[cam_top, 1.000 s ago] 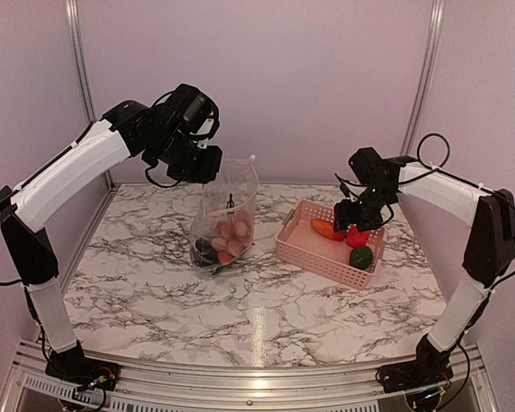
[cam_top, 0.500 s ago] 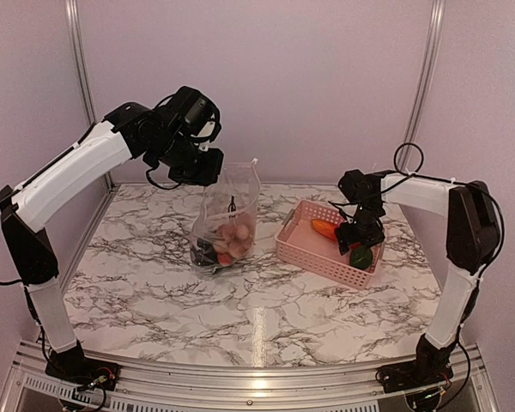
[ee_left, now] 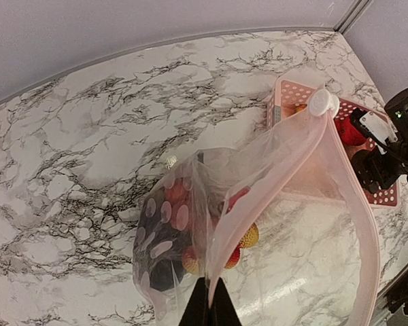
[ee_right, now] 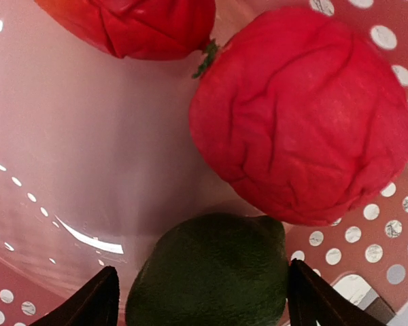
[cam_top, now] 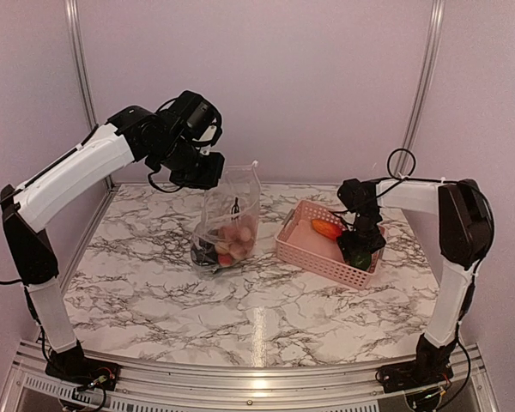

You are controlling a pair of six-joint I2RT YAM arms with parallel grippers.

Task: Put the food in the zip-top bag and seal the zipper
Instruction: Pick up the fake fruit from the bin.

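Note:
The clear zip-top bag [cam_top: 230, 215] stands upright on the marble table with berries and a dark aubergine inside [ee_left: 164, 231]. My left gripper [cam_top: 202, 170] is shut on the bag's mouth edge [ee_left: 209, 307] and holds it up. The mouth hangs open, with its white slider [ee_left: 321, 103] at the far end. My right gripper [cam_top: 359, 244] is open down inside the pink basket [cam_top: 305, 245]. Its fingers stand on either side of the round green piece [ee_right: 211, 272]. A red piece [ee_right: 299, 115] and the orange-red mango shape [ee_right: 136, 24] lie just beyond it.
The pink basket stands right of the bag, close to it. The enclosure's back wall and metal posts [cam_top: 425, 77] rise behind both. The table's front rail [cam_top: 257, 378] runs along the near edge.
My right gripper has dropped into the basket and now straddles the green piece, where earlier it hovered above the red one. The left gripper stays put, holding the bag.

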